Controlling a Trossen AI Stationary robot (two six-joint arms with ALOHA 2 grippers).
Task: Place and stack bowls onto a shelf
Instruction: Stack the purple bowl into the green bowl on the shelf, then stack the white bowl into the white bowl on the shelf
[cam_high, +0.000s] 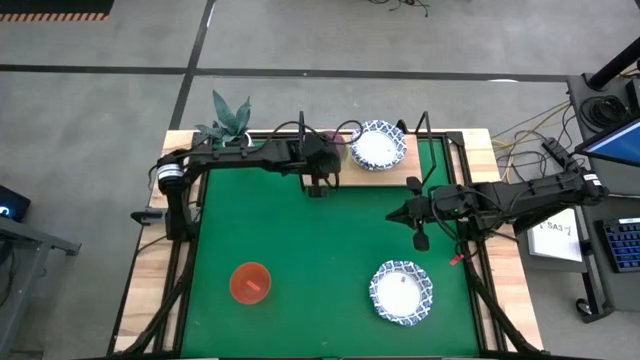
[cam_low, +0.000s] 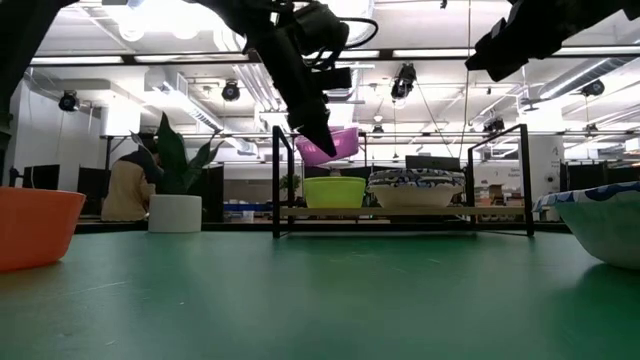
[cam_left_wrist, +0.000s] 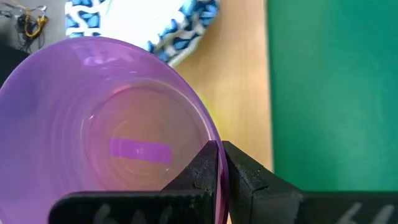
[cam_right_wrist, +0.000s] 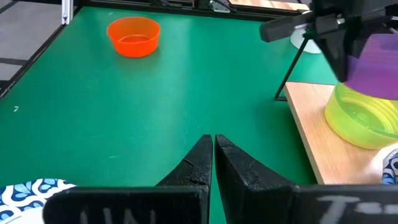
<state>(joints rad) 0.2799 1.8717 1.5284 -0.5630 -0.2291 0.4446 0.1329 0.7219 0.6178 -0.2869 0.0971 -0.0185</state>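
1. Mat, green, spreads below both grippers and bears everything else.
2. Shelf, a wooden board with black uprights, lies right under the left gripper.
3. White bowl with a blue rim sits on the shelf just beside that gripper; a second rests on the mat near the right gripper.
4. Yellow-green bowl stands on the shelf directly beneath the left gripper.
5. Purple bowl is pinched by its rim in the left gripper, tilted, above the yellow-green one.
6. Red bowl lies on the mat, well apart from both.
7. Right gripper hangs over the mat, fingers pressed together, empty.
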